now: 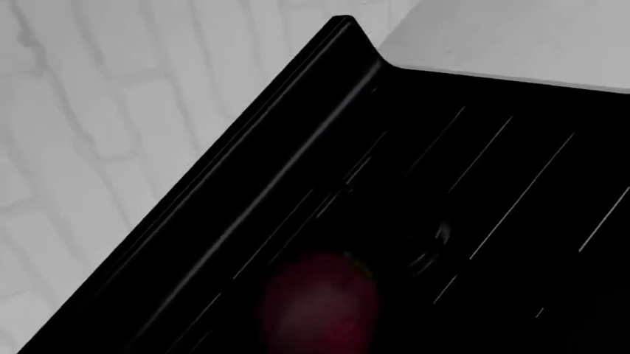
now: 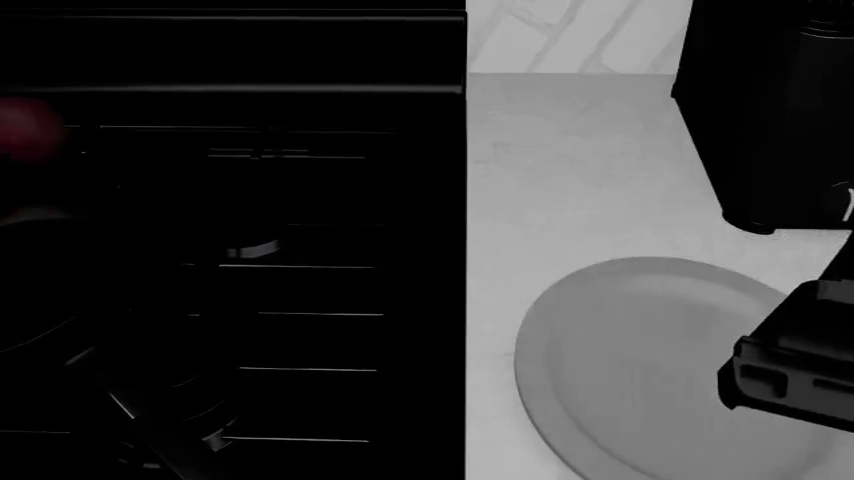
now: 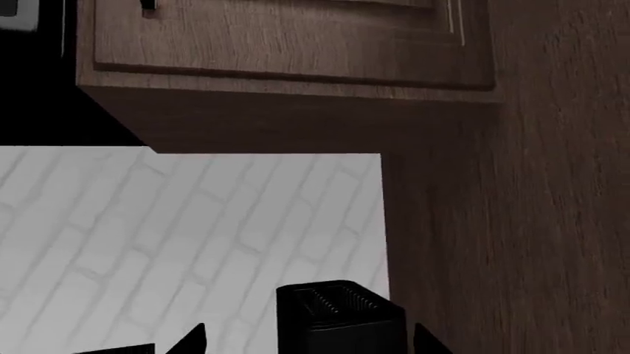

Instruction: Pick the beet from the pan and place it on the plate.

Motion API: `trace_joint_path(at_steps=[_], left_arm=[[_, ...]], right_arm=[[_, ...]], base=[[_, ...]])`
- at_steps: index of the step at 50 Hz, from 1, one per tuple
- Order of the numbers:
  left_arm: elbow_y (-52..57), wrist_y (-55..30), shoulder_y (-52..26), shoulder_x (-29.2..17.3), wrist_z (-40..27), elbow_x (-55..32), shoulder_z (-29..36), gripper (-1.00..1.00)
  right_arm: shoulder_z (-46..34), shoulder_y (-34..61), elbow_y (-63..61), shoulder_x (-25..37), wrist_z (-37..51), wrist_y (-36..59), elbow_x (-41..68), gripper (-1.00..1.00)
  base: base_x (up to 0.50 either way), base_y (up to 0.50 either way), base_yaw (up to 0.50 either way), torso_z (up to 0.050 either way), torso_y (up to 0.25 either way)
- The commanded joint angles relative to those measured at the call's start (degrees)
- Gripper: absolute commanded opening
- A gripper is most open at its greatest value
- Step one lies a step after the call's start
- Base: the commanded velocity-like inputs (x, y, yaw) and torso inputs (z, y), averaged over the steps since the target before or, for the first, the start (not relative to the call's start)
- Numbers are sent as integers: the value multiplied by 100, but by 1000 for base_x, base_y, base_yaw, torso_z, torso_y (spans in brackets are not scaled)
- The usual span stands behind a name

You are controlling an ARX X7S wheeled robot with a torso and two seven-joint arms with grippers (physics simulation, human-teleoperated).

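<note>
The beet [image 1: 320, 302], dark red and round, fills the space between my left gripper's jaws in the left wrist view. The dark fingers flank it closely and are hard to make out against the black stove [image 1: 473, 184]. In the head view the beet [image 2: 24, 128] shows at the far left edge, above the stove. The pan is barely distinguishable from the stove; a faint curved rim [image 2: 40, 215] shows at the far left. The light grey plate [image 2: 641, 370] lies on the counter at the lower right. My right gripper [image 3: 305, 343] is open and empty, its arm [image 2: 801, 375] over the plate's right side.
A tall black appliance [image 2: 767, 110] stands on the grey counter [image 2: 574, 170] behind the plate; it also shows in the right wrist view [image 3: 340, 317]. A white tiled wall [image 1: 99, 133] runs behind the stove's raised back edge. Wooden cabinets [image 3: 295, 59] hang above.
</note>
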Motion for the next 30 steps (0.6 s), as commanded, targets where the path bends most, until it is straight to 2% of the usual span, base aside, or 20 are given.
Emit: trace_joint_path(at_steps=[1,12,14,15,19,21,30], left_arm=[[120,-66,-425,538,63,32,47,-100],[-595,545,-840,1261,-77,-170,377,-100],[-1002,595,-1271,1455,50,-221,524,-100],[-881,810,-898,1503,-123,-253,490,-100],[-1081,1011,-1011,1741,-116,-348,592,-100],[-1555,1064,-1507,1955,-5,-433,641,-100],[-2580,1778,-1682,2449,-286,-622,673,-100]], right_arm=[[-347,118,-23,171,28,-443,-133,100],[-634,-229,-6,265,214,-862,-538,100],[-652,-262,-10,266,234,-887,-596,100],[-662,-280,-16,266,251,-898,-616,100],[-704,-347,-19,267,298,-970,-694,100],[-752,-410,-7,268,321,-1042,-765,100],[-811,-528,69,268,328,-1169,-841,100]], base=[[0,0,0,0,0],[0,0,0,0,0],[0,0,0,0,0],[0,0,0,0,0],[0,0,0,0,0],[0,0,0,0,0],[0,0,0,0,0]])
